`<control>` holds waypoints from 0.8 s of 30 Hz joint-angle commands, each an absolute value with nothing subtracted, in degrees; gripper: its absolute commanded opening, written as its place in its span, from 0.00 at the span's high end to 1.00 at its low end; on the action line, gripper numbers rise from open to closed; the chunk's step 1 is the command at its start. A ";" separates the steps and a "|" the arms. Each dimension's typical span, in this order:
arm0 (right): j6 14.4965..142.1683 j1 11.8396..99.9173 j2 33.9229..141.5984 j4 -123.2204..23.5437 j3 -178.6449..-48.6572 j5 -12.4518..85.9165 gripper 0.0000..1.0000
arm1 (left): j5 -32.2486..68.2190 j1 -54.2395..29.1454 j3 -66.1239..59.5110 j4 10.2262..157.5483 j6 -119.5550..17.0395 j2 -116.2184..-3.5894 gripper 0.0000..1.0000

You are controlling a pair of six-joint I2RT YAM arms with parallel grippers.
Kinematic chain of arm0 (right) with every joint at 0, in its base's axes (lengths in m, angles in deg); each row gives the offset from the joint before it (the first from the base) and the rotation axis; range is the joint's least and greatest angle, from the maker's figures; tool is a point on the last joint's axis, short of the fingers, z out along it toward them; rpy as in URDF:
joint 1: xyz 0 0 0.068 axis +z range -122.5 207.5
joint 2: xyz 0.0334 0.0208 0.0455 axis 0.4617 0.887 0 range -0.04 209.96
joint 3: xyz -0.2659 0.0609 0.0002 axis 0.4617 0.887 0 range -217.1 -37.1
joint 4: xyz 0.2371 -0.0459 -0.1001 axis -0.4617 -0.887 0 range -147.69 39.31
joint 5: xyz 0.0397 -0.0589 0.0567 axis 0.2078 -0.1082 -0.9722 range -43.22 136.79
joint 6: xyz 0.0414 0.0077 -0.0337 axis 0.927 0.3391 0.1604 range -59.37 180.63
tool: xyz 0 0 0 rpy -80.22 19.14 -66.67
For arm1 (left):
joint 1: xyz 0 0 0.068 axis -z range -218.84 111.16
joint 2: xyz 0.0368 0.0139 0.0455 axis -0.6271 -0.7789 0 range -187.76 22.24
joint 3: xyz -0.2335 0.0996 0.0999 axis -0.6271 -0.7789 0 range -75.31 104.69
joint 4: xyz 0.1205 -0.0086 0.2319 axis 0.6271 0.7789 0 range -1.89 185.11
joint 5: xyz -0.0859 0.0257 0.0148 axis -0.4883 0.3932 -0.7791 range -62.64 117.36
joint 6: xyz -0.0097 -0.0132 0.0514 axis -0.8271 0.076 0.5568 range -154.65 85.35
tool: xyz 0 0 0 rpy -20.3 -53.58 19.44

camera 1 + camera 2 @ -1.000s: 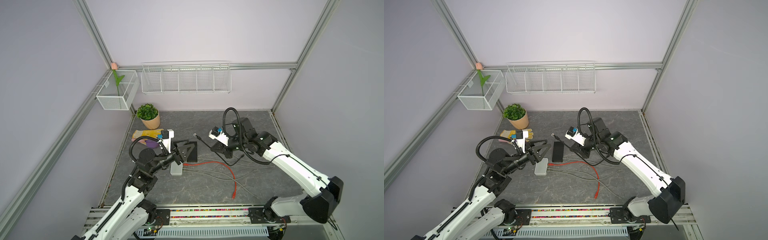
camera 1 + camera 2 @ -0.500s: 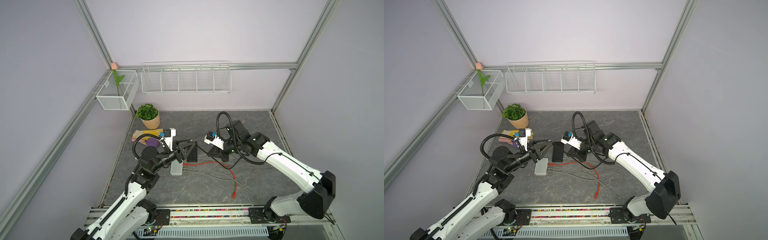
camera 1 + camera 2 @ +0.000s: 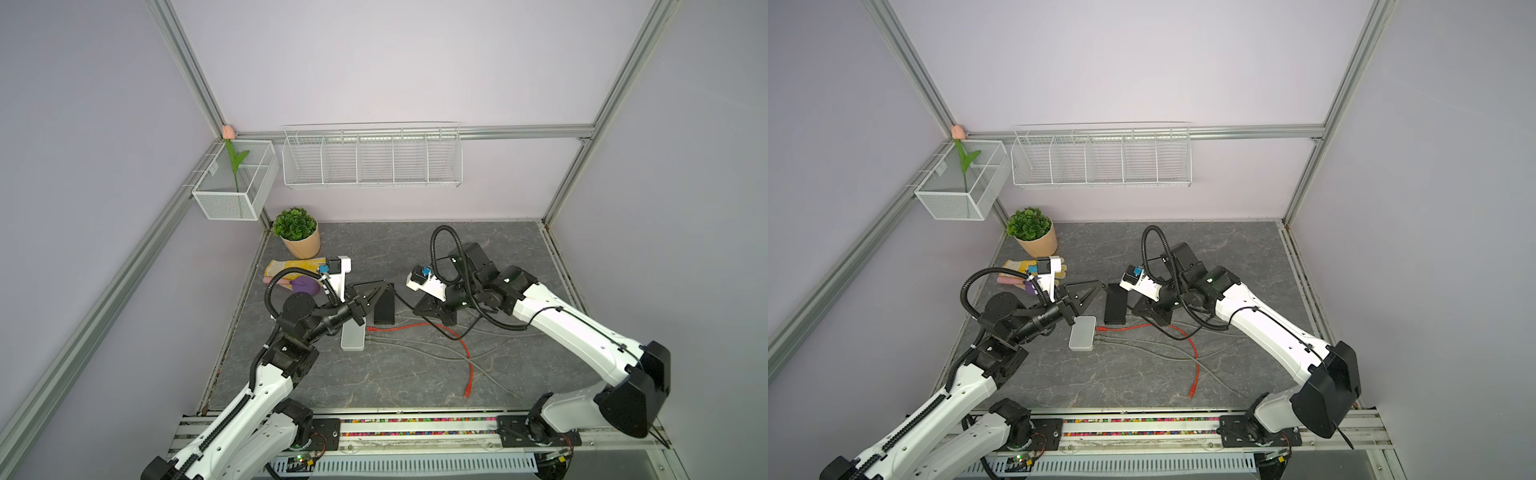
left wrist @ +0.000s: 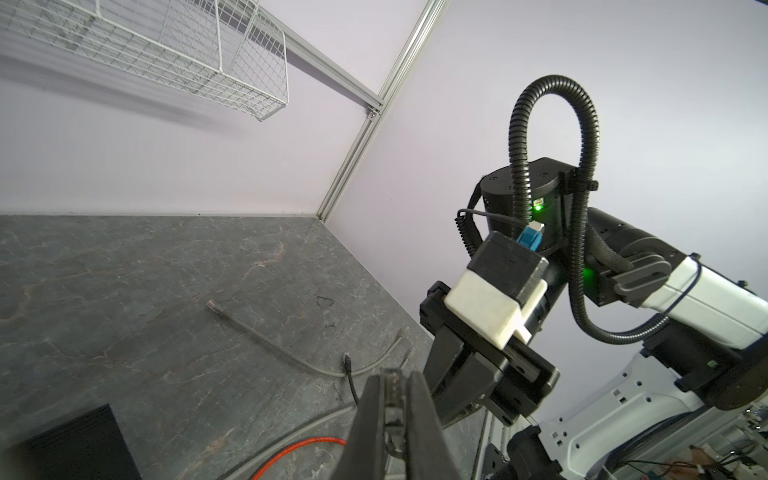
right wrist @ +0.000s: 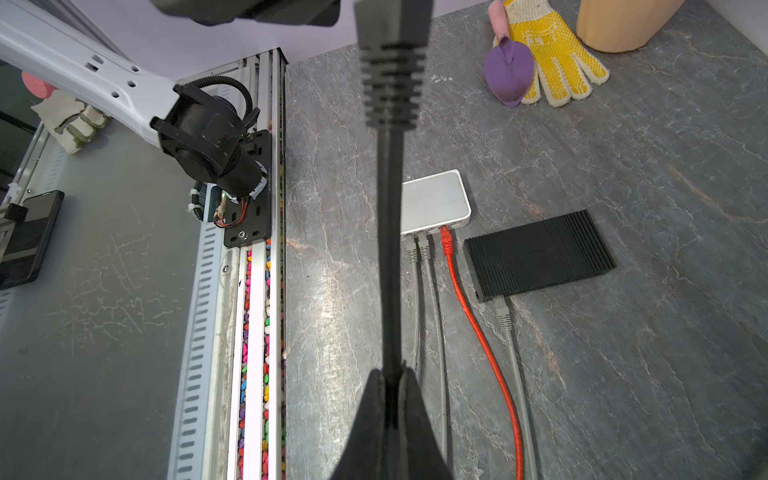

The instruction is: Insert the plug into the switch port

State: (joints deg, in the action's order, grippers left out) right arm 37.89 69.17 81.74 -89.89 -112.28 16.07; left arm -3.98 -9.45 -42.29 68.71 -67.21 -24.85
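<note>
Nearest us, left of the middle of the surface (image 5: 623, 374), the white switch (image 5: 436, 199) has two grey cables (image 5: 417, 249) and a red cable (image 5: 469, 299) in its ports. The black switch (image 5: 540, 249) lies just beside it. Above them the right pincer (image 5: 390, 386) is clamped on the black cable (image 5: 390, 249) behind its plug (image 5: 392, 41), and the left pincer (image 4: 392, 415) is closed on the plug itself. We judge this a mid-air handover. Next, the right should let go and the left should aim the plug at a free port. We cannot tell which switch is meant.
</note>
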 commanded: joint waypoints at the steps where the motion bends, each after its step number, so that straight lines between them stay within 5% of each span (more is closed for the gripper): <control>1: 37.03 70.18 82.36 -90.76 -111.96 17.23 0.93 | -3.29 -9.22 -41.16 69.45 -66.59 -24.63 1.00; 5: 37.46 71.17 81.74 -90.31 -112.05 20.10 0.91 | -1.31 -9.22 -41.46 71.64 -66.34 -23.87 1.00; 11: 39.26 73.50 79.06 -84.47 -110.53 28.28 0.68 | 2.14 -9.22 -43.17 72.03 -68.00 -22.69 1.00; 24: 42.54 77.70 76.83 -73.18 -110.86 34.64 0.67 | 8.50 -8.96 -47.17 70.90 -73.67 -18.66 1.00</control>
State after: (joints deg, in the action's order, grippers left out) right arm 41.48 76.49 75.95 -75.66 -109.67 32.63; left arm 6.43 -9.34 -46.10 71.66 -71.71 -19.32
